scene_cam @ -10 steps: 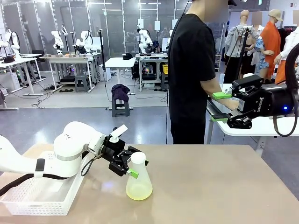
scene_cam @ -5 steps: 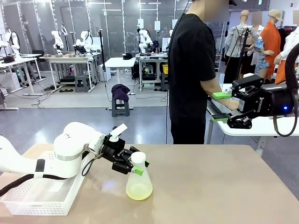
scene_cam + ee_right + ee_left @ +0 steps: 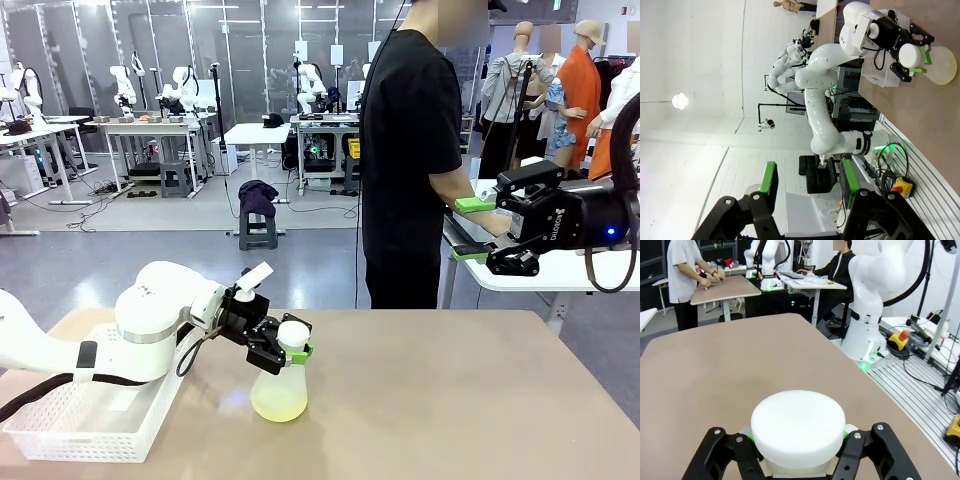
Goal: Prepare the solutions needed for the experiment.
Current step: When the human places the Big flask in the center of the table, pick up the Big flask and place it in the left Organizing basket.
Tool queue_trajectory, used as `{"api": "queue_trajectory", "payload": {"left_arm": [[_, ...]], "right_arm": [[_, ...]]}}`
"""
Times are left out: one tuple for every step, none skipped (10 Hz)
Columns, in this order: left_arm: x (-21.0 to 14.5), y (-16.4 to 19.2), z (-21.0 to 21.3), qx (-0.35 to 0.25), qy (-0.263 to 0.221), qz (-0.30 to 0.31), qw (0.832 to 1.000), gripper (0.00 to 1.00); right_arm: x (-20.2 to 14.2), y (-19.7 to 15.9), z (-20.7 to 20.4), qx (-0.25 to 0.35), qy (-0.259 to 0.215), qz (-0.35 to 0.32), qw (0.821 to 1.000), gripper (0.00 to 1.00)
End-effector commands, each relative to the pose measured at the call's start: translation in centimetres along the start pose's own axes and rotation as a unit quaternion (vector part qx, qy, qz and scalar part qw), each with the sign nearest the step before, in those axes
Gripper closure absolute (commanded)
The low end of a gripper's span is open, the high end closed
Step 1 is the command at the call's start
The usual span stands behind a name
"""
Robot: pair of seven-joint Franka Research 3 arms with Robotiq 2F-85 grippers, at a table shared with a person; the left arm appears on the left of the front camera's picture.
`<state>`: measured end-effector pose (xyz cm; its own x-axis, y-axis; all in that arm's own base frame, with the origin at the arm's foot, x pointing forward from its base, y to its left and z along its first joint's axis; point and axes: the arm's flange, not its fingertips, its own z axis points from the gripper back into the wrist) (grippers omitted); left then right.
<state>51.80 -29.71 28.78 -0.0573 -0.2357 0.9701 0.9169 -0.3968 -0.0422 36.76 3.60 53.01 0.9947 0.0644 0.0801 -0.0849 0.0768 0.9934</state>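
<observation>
Flask of frosted translucent material stands left of the desk's centre, at about three o'clock from the white basket, with the solutions lying as a shallow pale yellow-green layer in its wide base. The left tool is clamped on the narrow neck just under the white cap, green pads pressed in at either side, as the left wrist view confirms. With so little liquid it is probably light, and the weight sits low, so a neck grip should carry it upright without much swing; tilting would send the liquid sloshing toward the cap. The frosted wall looks like stiff plastic or glass, and I cannot tell which, so a moderate squeeze seems wise. The neck is smooth and tapered, hence slip upward is the likeliest trouble. The right tool hovers high at two o'clock, jaws partly apart, holding nothing.
</observation>
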Motion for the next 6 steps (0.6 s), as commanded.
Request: {"api": "queue_trajectory", "payload": {"left_arm": [[0.6, 0.6, -1.8, 0.008, -0.007, -0.007, 1.0, 1.0], [1.3, -0.1, -1.8, 0.01, -0.001, -0.007, 1.0, 0.93], [2.0, -0.9, -1.7, 0.011, 0.006, -0.007, 1.0, 0.86], [2.7, -1.9, -1.3, 0.014, 0.011, -0.011, 1.0, 0.86], [3.4, -2.7, -0.7, 0.016, 0.013, -0.015, 1.0, 0.86], [4.1, -3.5, 0.1, 0.024, 0.027, -0.015, 0.999, 0.86]], "right_arm": [[0.0, 0.0, 0.1, 0.002, 0.001, 0.001, 1.0, 0.37], [0.0, 0.0, 0.1, 0.002, 0.001, 0.001, 1.0, 0.37], [0.0, 0.0, 0.1, 0.002, 0.001, 0.001, 1.0, 0.37], [0.0, 0.0, 0.1, 0.002, 0.001, 0.001, 1.0, 0.37], [0.0, 0.0, 0.1, 0.002, 0.001, 0.001, 1.0, 0.37], [0.0, 0.0, 0.1, 0.002, 0.001, 0.001, 1.0, 0.37]]}}
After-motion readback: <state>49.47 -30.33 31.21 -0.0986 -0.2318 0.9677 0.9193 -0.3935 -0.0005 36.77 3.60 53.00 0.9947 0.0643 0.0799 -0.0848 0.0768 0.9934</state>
